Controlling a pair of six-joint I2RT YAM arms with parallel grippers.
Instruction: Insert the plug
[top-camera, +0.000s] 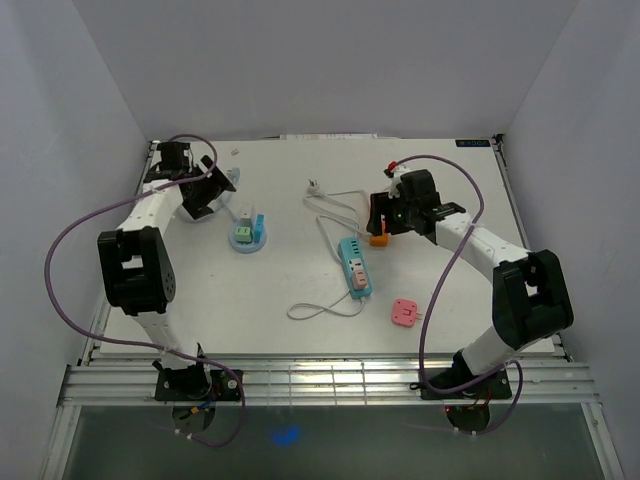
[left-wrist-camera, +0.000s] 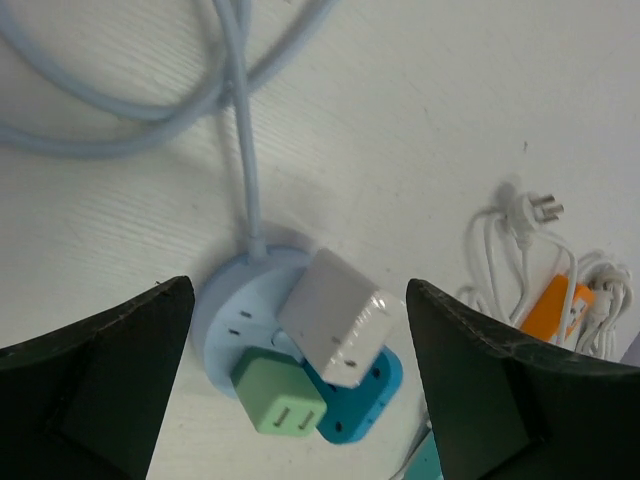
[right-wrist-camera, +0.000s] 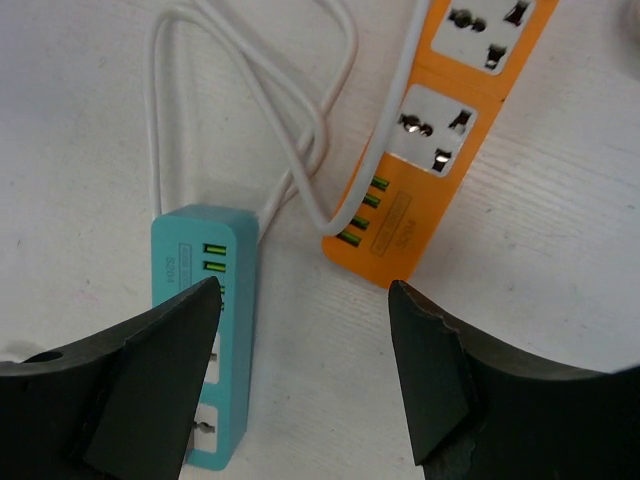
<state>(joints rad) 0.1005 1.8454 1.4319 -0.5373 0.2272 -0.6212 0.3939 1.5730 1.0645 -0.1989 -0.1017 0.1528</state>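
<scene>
**Both grippers open, white plug sitting on the round socket**

The left gripper (left-wrist-camera: 300, 290) is spread wide and holds nothing. Its two dark fingers (left-wrist-camera: 100, 380) stand on either side of the round socket (left-wrist-camera: 225, 310) below without touching it. The white plug (left-wrist-camera: 333, 318) sits tilted on top of that pale blue socket. Whether it is pushed fully home cannot be told. The right gripper (right-wrist-camera: 302, 290) is also apart and empty. It hangs over the gap between the teal power strip (right-wrist-camera: 200, 250) and the orange power strip (right-wrist-camera: 440, 130).

The left arm reaches to the far left corner of the table (top-camera: 300, 170), its wrist turned downward over the socket. The right arm is bent at the elbow and stretches toward the middle of the far side, pointing down.

Counted: two arms, two long power strips, one round socket. Three blocks sit on the round socket: the white plug, a green plug (left-wrist-camera: 280, 395) and a blue adapter (left-wrist-camera: 365, 400). One pink plug (top-camera: 404, 312) lies loose just beside the right arm.
</scene>
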